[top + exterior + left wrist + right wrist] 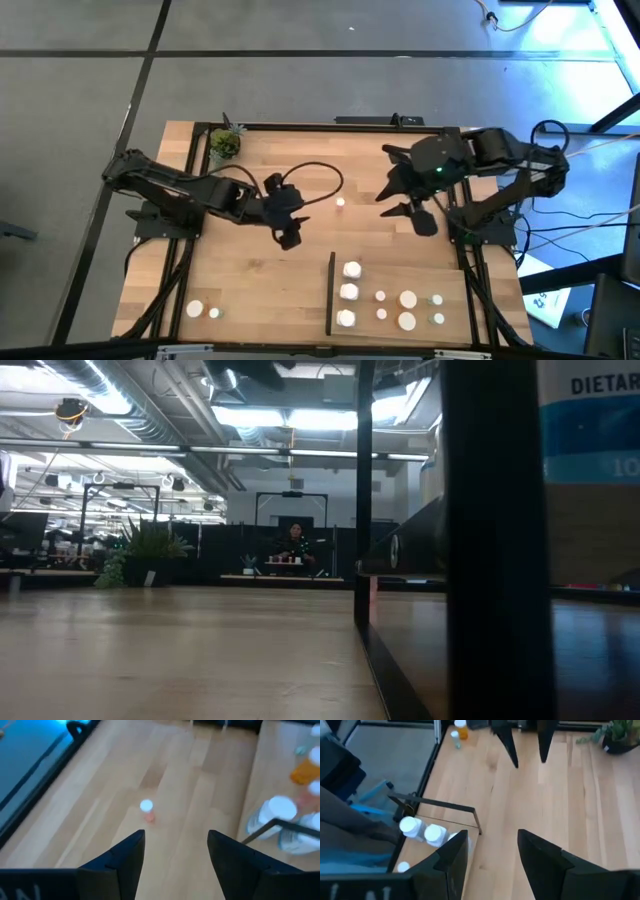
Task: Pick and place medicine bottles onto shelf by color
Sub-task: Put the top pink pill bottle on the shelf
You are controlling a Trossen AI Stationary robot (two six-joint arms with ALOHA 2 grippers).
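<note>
A small bottle with a white cap and a pinkish body stands upright, alone, on the middle of the tabletop. My left gripper hovers open to its left, and the bottle shows ahead of the fingers. My right gripper hangs open above the table to the bottle's right. The shelf, with its black upright strip, lies at the near right. Several white bottles stand upright on it. Two more bottles stand at the near left.
A small potted plant stands at the far left corner. Black frame rails run along the table's edges. Bare wood lies around the small bottle between the two grippers and in front of the shelf's strip. In the low view a person sits far behind the table.
</note>
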